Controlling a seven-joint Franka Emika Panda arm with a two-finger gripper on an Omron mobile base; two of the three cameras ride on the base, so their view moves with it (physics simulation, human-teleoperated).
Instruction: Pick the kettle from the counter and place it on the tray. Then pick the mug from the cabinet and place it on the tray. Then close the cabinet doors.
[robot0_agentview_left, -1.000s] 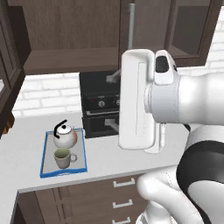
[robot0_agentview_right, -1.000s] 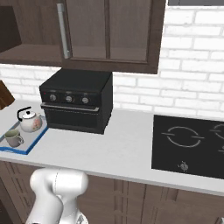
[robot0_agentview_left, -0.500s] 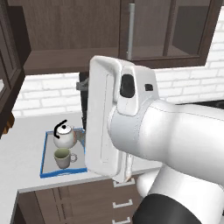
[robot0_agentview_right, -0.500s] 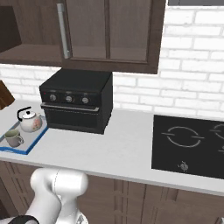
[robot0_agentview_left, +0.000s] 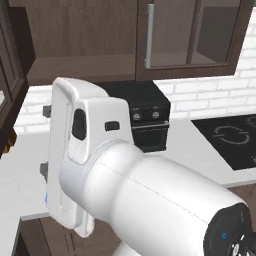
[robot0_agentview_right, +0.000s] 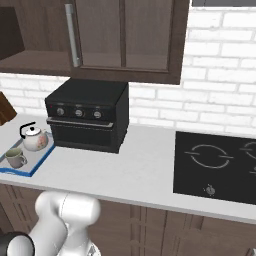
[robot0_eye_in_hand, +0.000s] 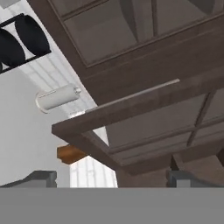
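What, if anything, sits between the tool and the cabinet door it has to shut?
Nothing visible does. In the hand view the open tool faces the swung-out cabinet door and its grey bar handle, with clear space between. The kettle and mug sit on the tray, well below.

The arm (robot0_agentview_left: 145, 200) bulks across the lower middle of the frame, its white casing hiding much of the counter (robot0_agentview_left: 200, 145). Behind it stands the black oven (robot0_agentview_left: 145, 117), and to the right a black hob (robot0_agentview_left: 232, 137). Above, a cabinet door (robot0_agentview_left: 195, 37) with a grey bar handle (robot0_agentview_left: 149, 35) looks shut, while the left one (robot0_agentview_left: 12, 70) seems swung open.
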